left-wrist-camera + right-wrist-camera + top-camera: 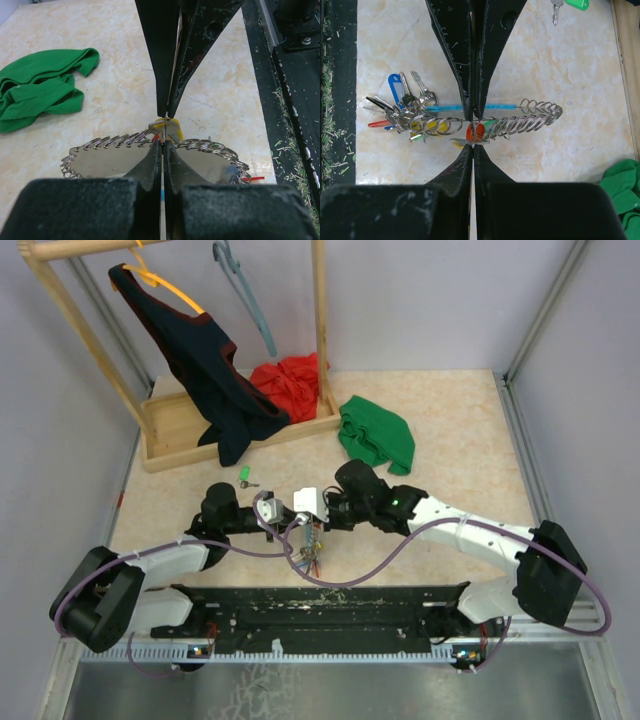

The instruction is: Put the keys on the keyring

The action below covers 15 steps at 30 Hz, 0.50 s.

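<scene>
The keyring (306, 540) hangs between my two grippers over the table's near middle. In the right wrist view its silver wire (530, 120) carries several small rings, a light-blue segment (440, 107) and a cluster of coloured-tagged keys (402, 107). My right gripper (474, 131) is shut on a thin wire of the keyring, beside a red tag (479, 131). My left gripper (163, 141) is shut on the keyring wire (105, 142) too, with a yellow tag (174, 128) just behind. A green-tagged key (243, 477) lies on the table beyond the left gripper (270, 516); it also shows in the right wrist view (570, 4).
A green cloth (375, 432) lies at the back right, also in the left wrist view (42, 85). A wooden rack (235, 430) with a dark garment (205, 360) and a red cloth (287, 380) stands at the back left. The black base rail (330, 615) runs along the near edge.
</scene>
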Motion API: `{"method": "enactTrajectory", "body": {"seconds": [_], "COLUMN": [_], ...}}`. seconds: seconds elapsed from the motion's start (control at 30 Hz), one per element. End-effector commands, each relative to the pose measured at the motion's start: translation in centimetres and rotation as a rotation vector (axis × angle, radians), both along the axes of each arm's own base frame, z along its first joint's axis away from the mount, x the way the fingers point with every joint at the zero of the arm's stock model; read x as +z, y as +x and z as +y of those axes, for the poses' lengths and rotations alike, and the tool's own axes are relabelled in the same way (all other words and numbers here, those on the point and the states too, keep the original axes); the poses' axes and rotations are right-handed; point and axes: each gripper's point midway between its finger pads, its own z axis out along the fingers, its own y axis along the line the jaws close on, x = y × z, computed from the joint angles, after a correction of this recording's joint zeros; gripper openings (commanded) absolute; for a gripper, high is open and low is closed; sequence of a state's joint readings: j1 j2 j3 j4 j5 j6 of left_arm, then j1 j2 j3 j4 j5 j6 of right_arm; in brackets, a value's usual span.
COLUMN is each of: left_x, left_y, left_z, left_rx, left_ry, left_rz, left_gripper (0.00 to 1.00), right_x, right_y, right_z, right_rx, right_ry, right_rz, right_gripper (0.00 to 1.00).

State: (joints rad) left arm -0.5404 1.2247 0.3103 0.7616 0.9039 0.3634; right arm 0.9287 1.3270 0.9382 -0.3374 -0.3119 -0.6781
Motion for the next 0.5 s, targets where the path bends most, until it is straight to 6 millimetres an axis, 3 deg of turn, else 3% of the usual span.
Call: {"method": "enactTrajectory", "body": {"seconds": [0.0, 0.47], "left_x": [2.11, 2.02], "left_y": [0.32, 0.21], "left_z": [-0.46, -0.54], "left_rx": [-0.028, -0.039], "left_ry": [-0.041, -0.04], "left_rz": [-0.063, -0.056], "left_gripper": [0.0, 0.0], "right_x": [2.82, 3.53], "right_y": [0.38, 0.22], "right_z": [2.0, 2.65], "right_rx": [0.023, 0.033], "right_ry": [0.084, 0.125], "right_rz": [-0.033, -0.025], "right_gripper": [0.0, 0.0]}}
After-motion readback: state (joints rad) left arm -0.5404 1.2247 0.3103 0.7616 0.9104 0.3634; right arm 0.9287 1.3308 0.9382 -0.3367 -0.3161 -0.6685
